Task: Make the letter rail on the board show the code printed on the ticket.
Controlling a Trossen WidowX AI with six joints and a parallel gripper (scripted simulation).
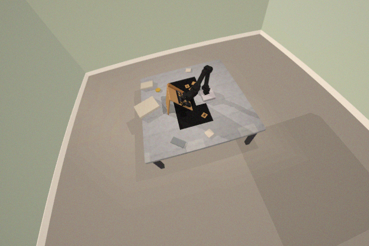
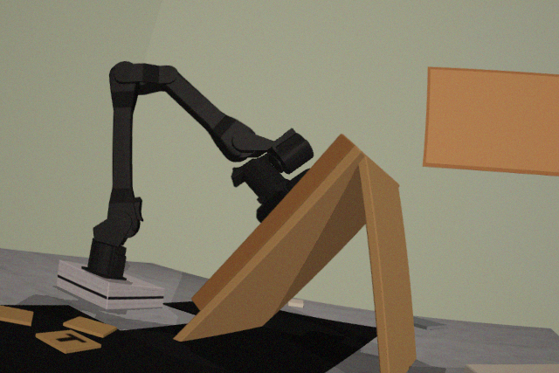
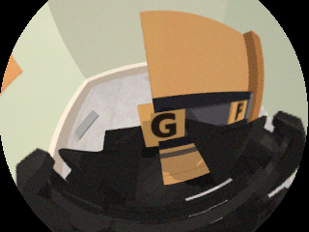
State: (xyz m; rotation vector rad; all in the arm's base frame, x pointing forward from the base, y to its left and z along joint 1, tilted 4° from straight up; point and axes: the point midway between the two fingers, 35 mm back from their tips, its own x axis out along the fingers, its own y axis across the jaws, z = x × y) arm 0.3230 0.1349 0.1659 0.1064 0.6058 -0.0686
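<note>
The tilted wooden board point(image 1: 173, 95) point(image 2: 271, 242) point(image 3: 198, 58) carries the dark letter rail point(image 3: 208, 116). An F tile point(image 3: 238, 112) sits in the rail at its right end in the wrist view. My gripper point(image 1: 185, 102) is shut on the G tile point(image 3: 168, 125), which is at the rail's left end, its right part overlapping the rail; how deep it sits is unclear. A grey stretch of rail lies between G and F. A T tile point(image 2: 67, 341) and two other tiles point(image 2: 90, 326) point(image 2: 16, 315) lie on the black mat point(image 1: 190, 121) point(image 2: 135, 355). Another tile point(image 1: 204, 115) lies apart. No ticket print is readable.
The arm's pale base block point(image 1: 208, 97) point(image 2: 135, 294) stands in front of the board. Cream blocks point(image 1: 146, 106) point(image 1: 146, 84) and a yellow disc point(image 1: 157, 90) are behind it. A grey slab point(image 1: 178, 142) and a small cream block point(image 1: 209, 133) lie near one counter edge.
</note>
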